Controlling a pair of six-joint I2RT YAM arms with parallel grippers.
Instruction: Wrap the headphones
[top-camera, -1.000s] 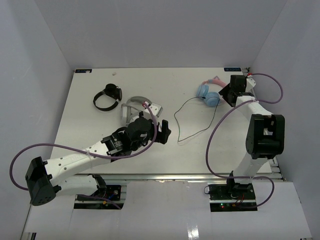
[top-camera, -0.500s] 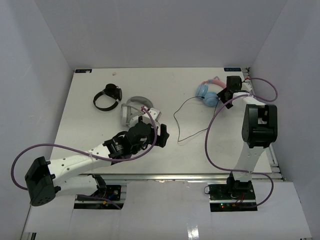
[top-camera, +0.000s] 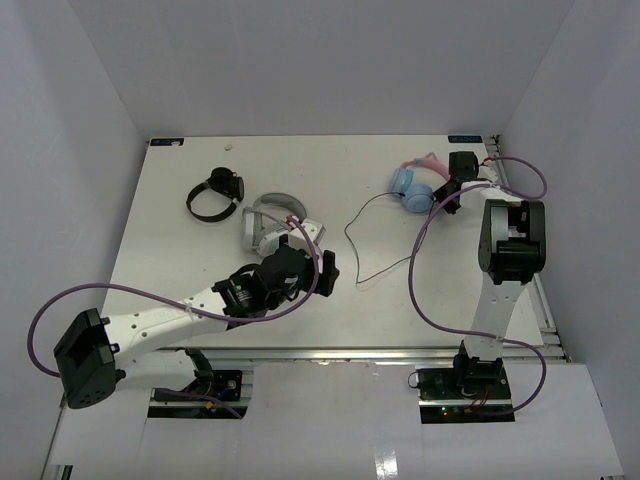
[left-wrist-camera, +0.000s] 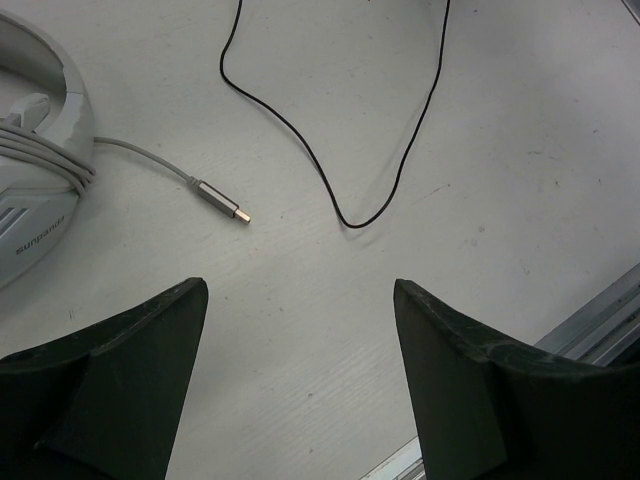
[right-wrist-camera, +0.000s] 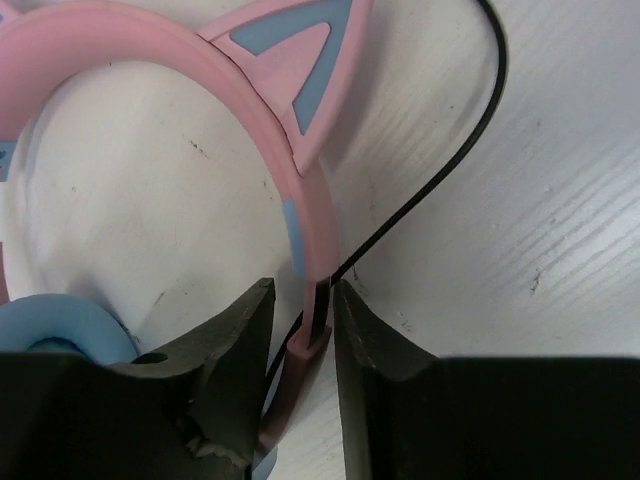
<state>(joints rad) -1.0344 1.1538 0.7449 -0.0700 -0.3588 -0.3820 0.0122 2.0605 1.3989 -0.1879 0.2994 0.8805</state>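
Note:
The headphones (top-camera: 413, 186), with a pink cat-eared headband and light blue ear cups, lie at the table's far right. Their thin dark cable (top-camera: 347, 237) loops out to the left and back across the table. My right gripper (top-camera: 447, 190) is at their right side. In the right wrist view the right gripper (right-wrist-camera: 302, 290) is closed narrowly on the pink headband (right-wrist-camera: 290, 150), with the cable (right-wrist-camera: 440, 180) running between the jaws too. My left gripper (top-camera: 325, 272) is open and empty above the table, just left of the cable's near loop (left-wrist-camera: 350, 220).
Grey-white headphones (top-camera: 270, 222) lie left of centre, and their USB plug (left-wrist-camera: 225, 203) points toward the cable loop. Small black headphones (top-camera: 215, 193) lie at the far left. The table's near edge rail (left-wrist-camera: 590, 320) is close to the left gripper.
My right arm has drawn in closer to the pink headband. My left gripper has shifted slightly toward the near edge. The cable's left bend has moved a little.

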